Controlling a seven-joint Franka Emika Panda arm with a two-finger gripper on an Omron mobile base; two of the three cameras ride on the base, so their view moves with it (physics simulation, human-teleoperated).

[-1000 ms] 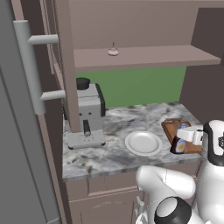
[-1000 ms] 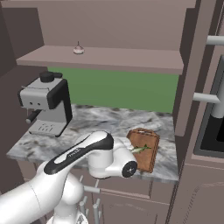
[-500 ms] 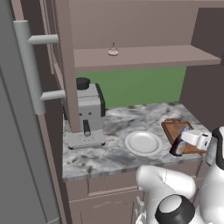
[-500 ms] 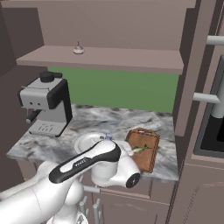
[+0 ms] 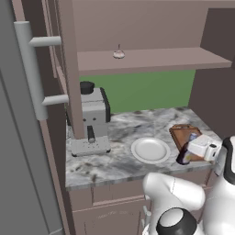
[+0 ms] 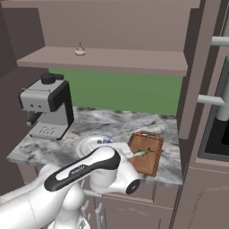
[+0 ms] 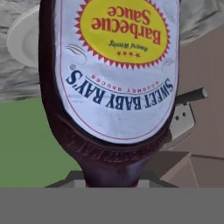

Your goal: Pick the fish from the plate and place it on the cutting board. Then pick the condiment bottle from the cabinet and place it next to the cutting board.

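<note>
The fish (image 6: 144, 153) is lying on the cutting board (image 6: 145, 154). The gripper (image 5: 190, 153) is clamping the condiment bottle (image 5: 185, 156) beside the board's near edge; setting it down upright and release remain.

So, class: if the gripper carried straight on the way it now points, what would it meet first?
Probably the grey marbled countertop, just beside the round white plate. The gripper is shut on the dark barbecue sauce bottle, whose far end points there; depth is unclear.
</note>
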